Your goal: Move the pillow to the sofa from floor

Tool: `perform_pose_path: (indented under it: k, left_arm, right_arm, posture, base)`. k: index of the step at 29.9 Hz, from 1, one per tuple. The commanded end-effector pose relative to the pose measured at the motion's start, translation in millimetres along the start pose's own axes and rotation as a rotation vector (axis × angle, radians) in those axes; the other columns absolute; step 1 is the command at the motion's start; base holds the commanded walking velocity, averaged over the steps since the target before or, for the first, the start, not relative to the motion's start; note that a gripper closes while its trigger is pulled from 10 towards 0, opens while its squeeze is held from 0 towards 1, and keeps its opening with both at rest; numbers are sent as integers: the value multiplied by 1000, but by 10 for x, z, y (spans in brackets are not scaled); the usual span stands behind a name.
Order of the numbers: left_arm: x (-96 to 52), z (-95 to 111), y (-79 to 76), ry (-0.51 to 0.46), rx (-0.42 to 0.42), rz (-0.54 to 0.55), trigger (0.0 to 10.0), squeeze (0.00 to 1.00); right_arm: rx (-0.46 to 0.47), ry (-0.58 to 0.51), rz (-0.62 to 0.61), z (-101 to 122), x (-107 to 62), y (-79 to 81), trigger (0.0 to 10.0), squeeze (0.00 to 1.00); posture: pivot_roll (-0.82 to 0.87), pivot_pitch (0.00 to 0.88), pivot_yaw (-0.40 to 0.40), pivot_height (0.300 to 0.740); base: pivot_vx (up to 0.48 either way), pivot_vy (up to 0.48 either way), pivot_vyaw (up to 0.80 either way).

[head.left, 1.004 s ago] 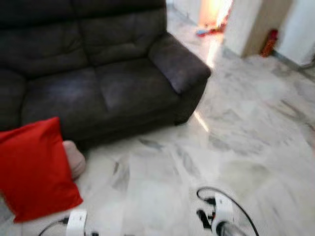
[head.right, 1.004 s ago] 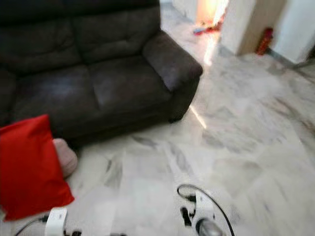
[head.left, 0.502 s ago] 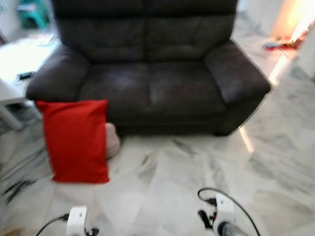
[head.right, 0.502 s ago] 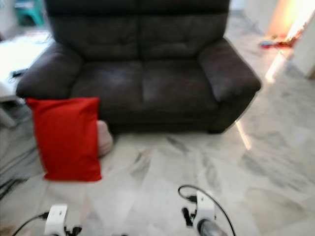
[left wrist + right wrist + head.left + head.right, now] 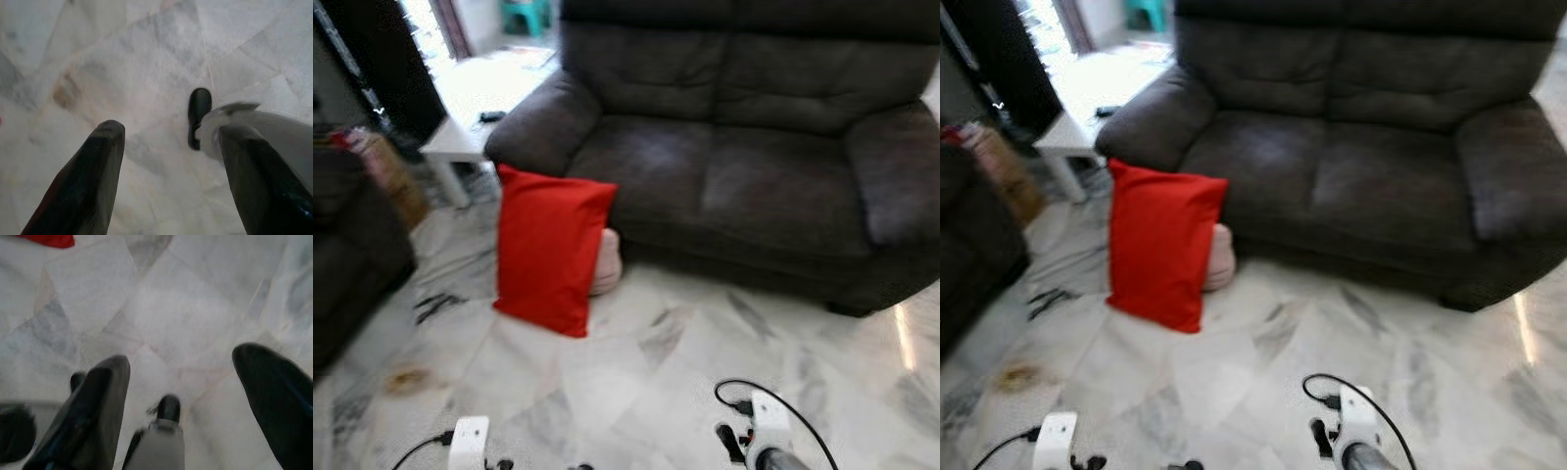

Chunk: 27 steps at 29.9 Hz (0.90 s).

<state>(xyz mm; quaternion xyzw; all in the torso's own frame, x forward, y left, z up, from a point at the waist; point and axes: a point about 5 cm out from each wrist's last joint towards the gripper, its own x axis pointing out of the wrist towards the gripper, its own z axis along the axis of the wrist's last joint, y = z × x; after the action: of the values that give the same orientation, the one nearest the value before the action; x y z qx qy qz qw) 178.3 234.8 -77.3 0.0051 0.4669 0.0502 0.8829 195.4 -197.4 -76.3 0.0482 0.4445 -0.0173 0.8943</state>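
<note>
**Red pillow propped on the floor against the sofa**

A plump red square fabric pillow (image 5: 551, 249) is seen upright on the grey-veined marble floor (image 5: 646, 392), leaned against the dark grey upholstered sofa (image 5: 744, 166). Left gripper (image 5: 166, 142) and right gripper (image 5: 181, 377) are spread apart, grasping nothing.

The pillow (image 5: 551, 248) is a plain bright red. Behind it lies a pale pink cushion (image 5: 606, 262). The sofa (image 5: 744, 147) is dark charcoal grey, unpatterned. The floor (image 5: 636, 392) is white marble with grey veining and one brownish stain (image 5: 406, 377). The side bench (image 5: 484, 98) is white, and a teal stool (image 5: 527, 15) stands beyond it. Each hand has black fingers: the left hand (image 5: 168, 171) and the right hand (image 5: 190, 401), both over the white-grey floor tiles.
</note>
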Motion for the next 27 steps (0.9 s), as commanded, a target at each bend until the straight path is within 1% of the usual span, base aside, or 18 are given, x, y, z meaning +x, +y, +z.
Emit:
perform_pose_path:
  k: [1,11,13,22,27]
  left_arm:
    - [-10,-53,26,18,-15,12,10000,0]
    - [-7,-45,18,16,-22,15,10000,0]
    - [-7,-46,18,14,-27,16,10000,0]
    - [-7,-42,19,7,-37,21,10000,0]
    - [-8,-43,23,6,-40,24,10000,0]
  right_arm:
    - [0,-2,18,9,14,80,10000,0]
    - [-7,-4,19,22,15,74,10000,0]
    - [-6,-3,20,22,15,75,10000,0]
    - [23,-7,18,17,15,79,10000,0]
    - [28,-9,17,16,15,80,10000,0]
  posture:
    - [51,118,-20,740]
    - [52,110,-23,740]
    - [52,110,-23,740]
    - [51,105,-24,740]
    - [51,109,-23,740]
  base:
    - [0,0,800]
    - [0,0,800]
    - [0,0,494]
    - [0,0,0]
    - [279,0,0]
